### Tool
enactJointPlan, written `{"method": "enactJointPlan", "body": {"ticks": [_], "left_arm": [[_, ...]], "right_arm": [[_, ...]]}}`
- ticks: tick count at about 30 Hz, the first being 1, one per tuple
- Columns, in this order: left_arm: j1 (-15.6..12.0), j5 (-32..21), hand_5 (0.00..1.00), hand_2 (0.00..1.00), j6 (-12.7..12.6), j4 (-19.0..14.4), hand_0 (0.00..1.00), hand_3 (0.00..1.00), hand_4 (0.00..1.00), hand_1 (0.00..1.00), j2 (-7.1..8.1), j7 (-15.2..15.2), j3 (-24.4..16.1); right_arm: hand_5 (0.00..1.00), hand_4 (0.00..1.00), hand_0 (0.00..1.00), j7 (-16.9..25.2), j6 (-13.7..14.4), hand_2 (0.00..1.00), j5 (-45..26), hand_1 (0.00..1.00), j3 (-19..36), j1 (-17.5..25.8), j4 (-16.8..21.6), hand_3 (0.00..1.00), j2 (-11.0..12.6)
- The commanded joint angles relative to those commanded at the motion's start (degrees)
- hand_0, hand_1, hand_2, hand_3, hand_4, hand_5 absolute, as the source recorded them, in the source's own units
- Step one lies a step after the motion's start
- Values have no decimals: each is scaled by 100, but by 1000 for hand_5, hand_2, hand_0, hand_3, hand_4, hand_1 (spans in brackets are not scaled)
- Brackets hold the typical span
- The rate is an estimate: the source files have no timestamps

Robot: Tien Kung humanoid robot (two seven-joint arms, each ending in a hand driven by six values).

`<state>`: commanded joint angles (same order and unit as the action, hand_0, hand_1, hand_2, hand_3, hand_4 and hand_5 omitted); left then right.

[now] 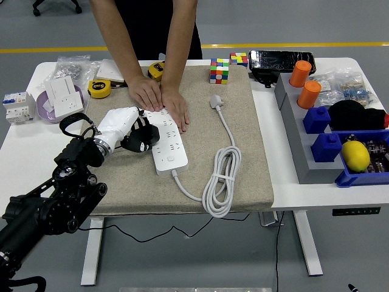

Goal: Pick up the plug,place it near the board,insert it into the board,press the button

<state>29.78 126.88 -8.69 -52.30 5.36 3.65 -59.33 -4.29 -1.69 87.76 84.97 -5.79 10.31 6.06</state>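
While the plug lay untouched at the mat's far side, well apart from the board, its cable coiled near the front edge. A person's hands pressed the board's far end, probably to steady it. At its left side, the left robot hand curled its dark fingers; whether it held anything was unclear. No right robot hand showed, and boxes crowded the counter to the right.

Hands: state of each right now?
Left hand: fingers curled at the white power strip's left edge; cannot tell whether it holds anything.
Right hand: not in view.
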Motion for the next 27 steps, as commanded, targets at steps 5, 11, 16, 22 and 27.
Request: {"method": "enactJointPlan", "body": {"ticks": [5,11,16,22,27], "left_arm": [[25,42,7,289,45,-25,528,382,597,395,35,26,1],[33,23,2,296,195,-70,538,384,581,407,59,65,-4],[34,-18,2,304,345,-190,555,379,557,420,97,119,5],[53,63,2,309,416,-252,572,369,546,427,109,151,-15],[102,139,2,314,462,-235,576,373,548,435,124,167,1]], "right_arm": [[980,998,839,-2,2,766,1,778,10,-5,0,788,0],[980,998,840,4,4,766,-12,779,1,-9,0,788,-4],[980,998,839,3,5,766,-9,779,7,-4,0,788,-5],[980,998,839,-4,3,766,7,779,13,3,0,787,-1],[980,998,839,1,2,766,7,779,6,-7,0,788,-1]]}}
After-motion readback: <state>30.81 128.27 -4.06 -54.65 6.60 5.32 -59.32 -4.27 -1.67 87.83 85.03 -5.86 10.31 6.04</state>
